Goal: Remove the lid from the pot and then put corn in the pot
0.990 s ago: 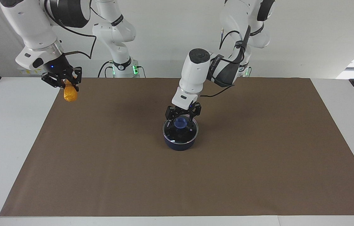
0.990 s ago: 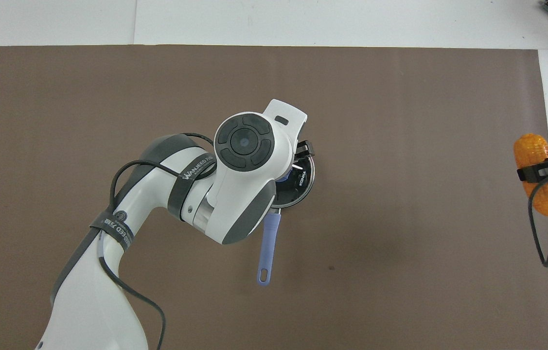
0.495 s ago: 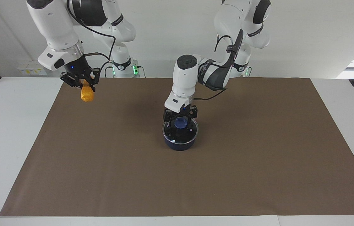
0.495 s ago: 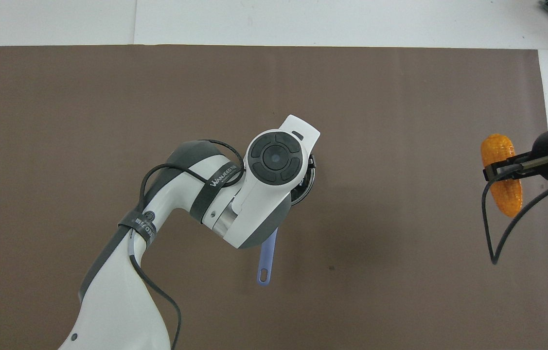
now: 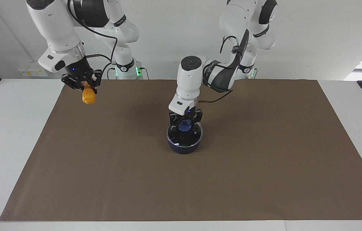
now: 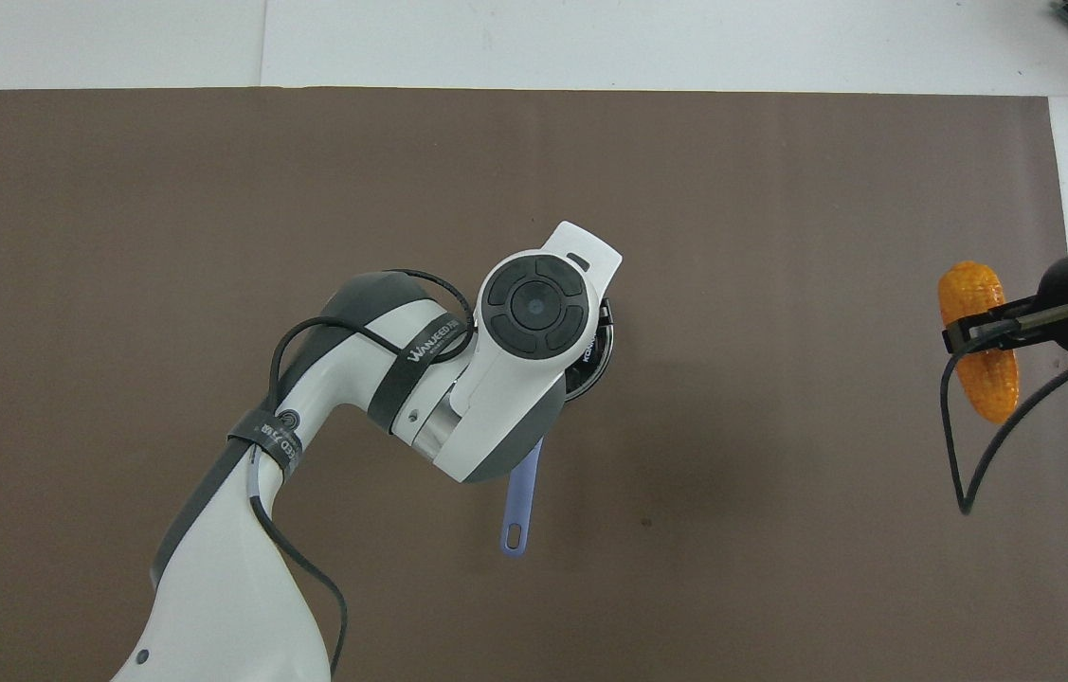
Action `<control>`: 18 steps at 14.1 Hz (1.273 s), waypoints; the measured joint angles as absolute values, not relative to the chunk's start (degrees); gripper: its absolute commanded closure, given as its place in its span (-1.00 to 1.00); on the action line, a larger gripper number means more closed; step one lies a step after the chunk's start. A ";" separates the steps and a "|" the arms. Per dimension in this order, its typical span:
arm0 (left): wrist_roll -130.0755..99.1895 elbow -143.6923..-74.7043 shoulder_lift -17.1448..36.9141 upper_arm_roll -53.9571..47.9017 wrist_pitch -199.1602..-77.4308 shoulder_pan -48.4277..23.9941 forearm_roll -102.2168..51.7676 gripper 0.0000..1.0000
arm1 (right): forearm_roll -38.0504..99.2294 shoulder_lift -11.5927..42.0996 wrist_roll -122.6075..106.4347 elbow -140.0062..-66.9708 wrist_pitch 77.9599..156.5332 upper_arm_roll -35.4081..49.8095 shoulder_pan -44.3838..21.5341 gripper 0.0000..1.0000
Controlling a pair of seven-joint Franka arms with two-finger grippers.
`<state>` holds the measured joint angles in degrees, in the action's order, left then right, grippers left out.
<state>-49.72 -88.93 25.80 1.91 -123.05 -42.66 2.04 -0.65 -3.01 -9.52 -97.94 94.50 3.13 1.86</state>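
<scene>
**Left pincer at the lid's knob, right pincer holding the corn aloft**

A dark blue pot [image 5: 183,146] is sitting near the middle of a brown mat [image 5: 264,166] that is covering the table [image 5: 4,134]. Its long blue handle [image 6: 519,497] is pointing toward the robots. The clear glass lid [image 5: 197,133] is lying flat on the pot, rim to rim, not yet lifted.

The left pincer [image 5: 185,123] is pointing straight down over the centre of the lid, with the blue knob [image 5: 185,125] sitting between its two fingers. The fingers are standing close on either side of the knob; whether they are already squeezing it cannot be told. In the overhead view the arm's white wrist is covering most of the lid and pot, leaving only a sliver of the lid's edge [image 6: 595,355] and the handle showing.

The right pincer [image 5: 84,86] is hanging in the air over the mat's edge at the right arm's end of the table, well apart from the pot. It is clamped on the corn [image 5: 89,96], which is lying roughly level across the fingers, its middle gripped and both ends free.
</scene>
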 measured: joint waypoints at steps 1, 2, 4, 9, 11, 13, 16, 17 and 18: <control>-49.72 -88.93 25.80 1.91 -123.03 -42.66 2.22 -0.53 | -0.65 -3.01 -9.52 -97.94 94.50 3.13 1.86 1.00; -49.72 -88.93 25.81 1.91 -123.01 -42.66 2.31 -0.51 | -0.65 -3.01 -9.52 -97.94 94.50 3.13 1.86 1.00; -49.72 -88.92 25.80 1.90 -122.81 -42.67 3.37 -0.48 | -0.65 -3.01 -9.52 -97.94 94.50 3.13 1.86 1.00; -49.72 -88.64 25.79 1.83 -122.13 -43.15 5.92 0.02 | -0.65 -3.02 -9.52 -97.94 94.50 3.13 1.86 1.00; -49.72 -88.61 25.79 1.80 -122.07 -43.27 6.04 0.91 | -0.65 -3.01 -9.52 -97.94 94.50 3.13 1.86 1.00; -49.72 -88.61 25.79 1.81 -121.99 -43.28 6.09 1.00 | -0.65 -3.02 -9.52 -97.94 94.50 3.13 1.87 1.00; -49.70 -88.14 25.74 1.83 -121.17 -43.72 6.20 1.00 | -0.65 -3.01 -9.52 -97.95 94.50 3.13 1.87 1.00; -49.71 -87.60 25.66 1.86 -120.20 -43.97 6.22 1.00 | -0.65 -3.01 -9.52 -97.95 94.50 3.13 1.87 1.00; -49.71 -86.73 25.53 1.83 -118.79 -44.13 6.22 1.00 | -0.65 -3.01 -9.52 -97.95 94.50 3.13 1.87 1.00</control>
<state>-49.71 -86.73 25.53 1.83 -118.79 -44.13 6.22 -0.65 -3.01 -9.52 -97.95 94.50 3.13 1.87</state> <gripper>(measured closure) 0.344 0.648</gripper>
